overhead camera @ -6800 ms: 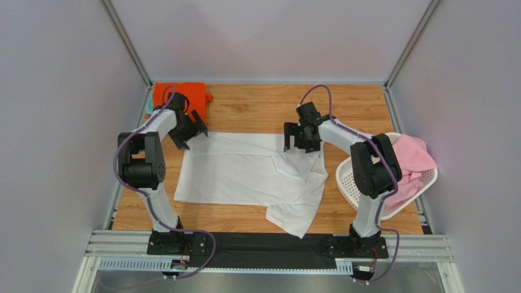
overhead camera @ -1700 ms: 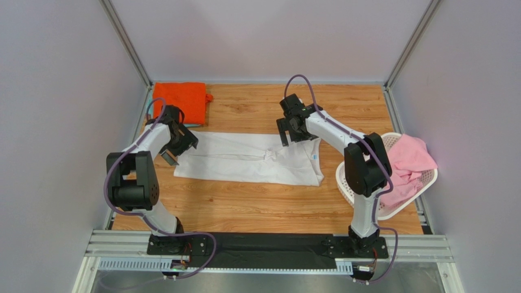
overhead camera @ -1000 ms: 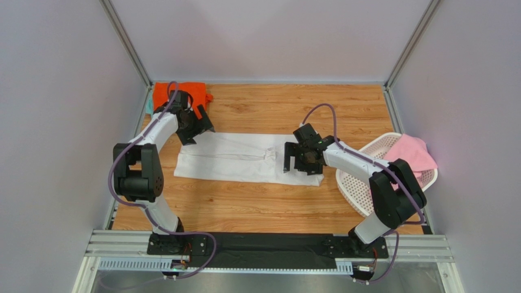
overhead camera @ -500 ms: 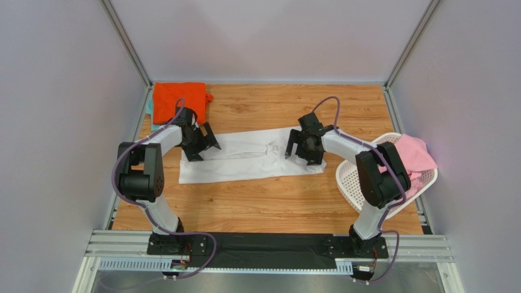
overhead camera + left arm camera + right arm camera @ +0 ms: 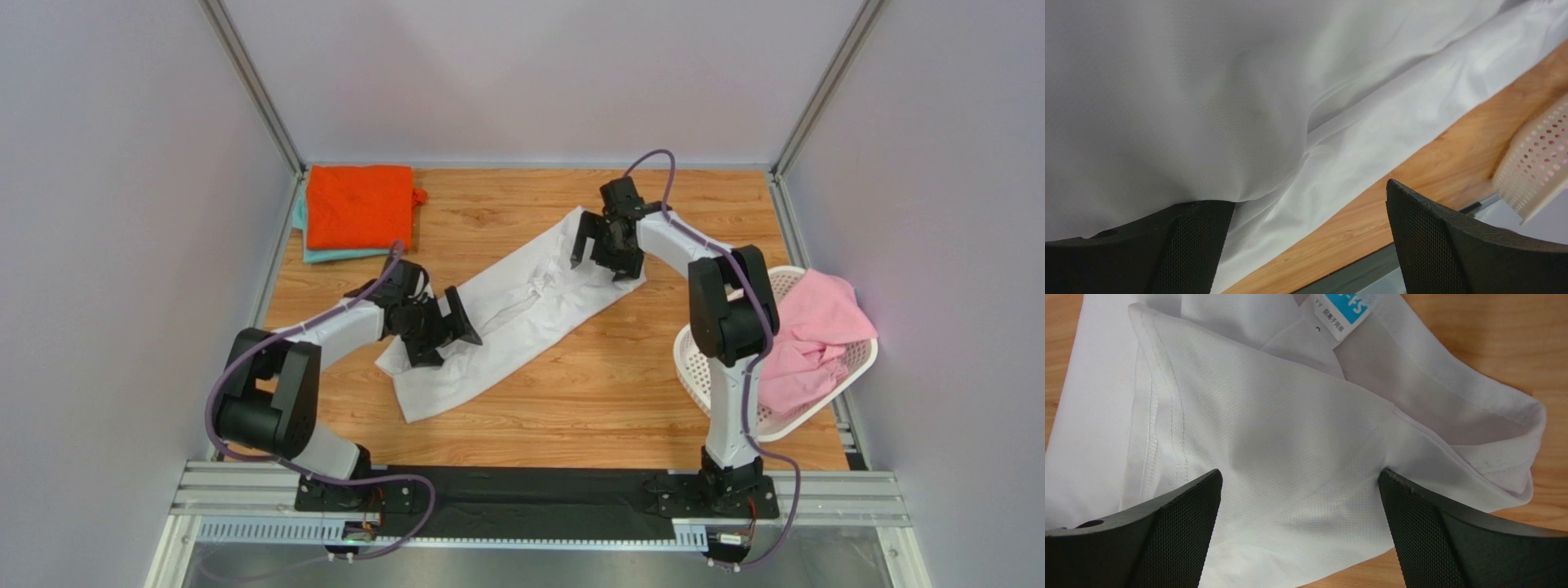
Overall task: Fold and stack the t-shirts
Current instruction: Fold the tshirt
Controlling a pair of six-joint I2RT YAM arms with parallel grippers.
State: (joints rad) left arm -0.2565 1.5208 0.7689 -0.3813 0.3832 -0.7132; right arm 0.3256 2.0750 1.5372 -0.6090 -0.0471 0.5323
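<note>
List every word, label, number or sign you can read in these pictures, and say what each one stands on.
"S": the last white letter on the blue neck label of the large white cloth t-shirt; the picture's edge cuts off the rest.
White strip just under the blue part: small dark print, too small to read.
Top and left wrist views: no text to read.

Wood-grain table (image 5: 577,404) between plain pale lilac walls (image 5: 540,74)

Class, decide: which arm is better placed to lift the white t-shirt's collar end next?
Right. The right tool hangs open over the white t-shirt collar, its blue label in wrist view; the left tool is at the opposite end.
</note>
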